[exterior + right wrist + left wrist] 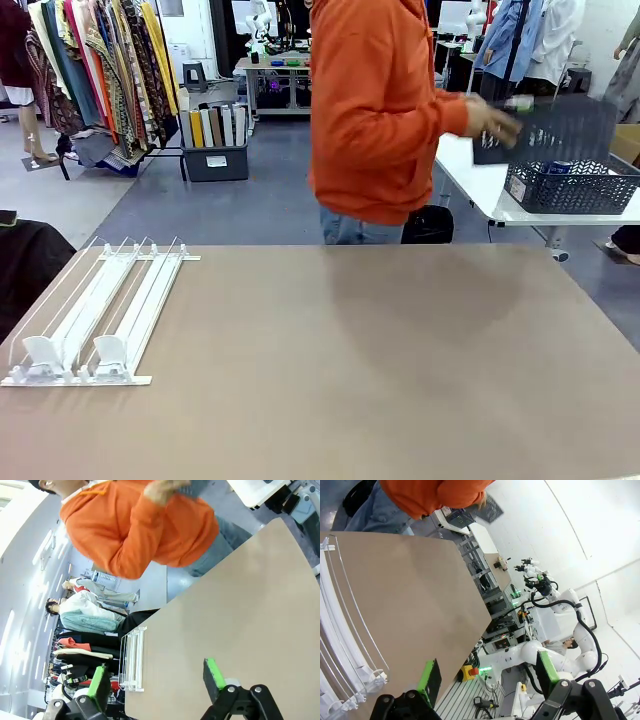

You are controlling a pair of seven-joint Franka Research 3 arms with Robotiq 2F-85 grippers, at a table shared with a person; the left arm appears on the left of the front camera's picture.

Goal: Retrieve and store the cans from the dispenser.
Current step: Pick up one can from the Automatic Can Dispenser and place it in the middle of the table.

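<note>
The dispenser [100, 315], a flat white and clear rack of sloped lanes, lies on the table's left side with its white pusher tabs at the near end. It also appears in the left wrist view [340, 630] and the right wrist view [132, 660]. A small blue shape that may be a can [560, 167] shows inside a dark mesh basket [575, 190] on the side table. My left gripper [487, 672] is open off the table's near edge, holding nothing. My right gripper [156, 677] is open off the table's near edge, also holding nothing.
A person in an orange top [375, 110] stands at the far edge, turned toward a white side table [480, 180] at back right. Their hand holds a second dark mesh basket [545, 125], which is blurred. A clothes rack [100, 70] stands at back left.
</note>
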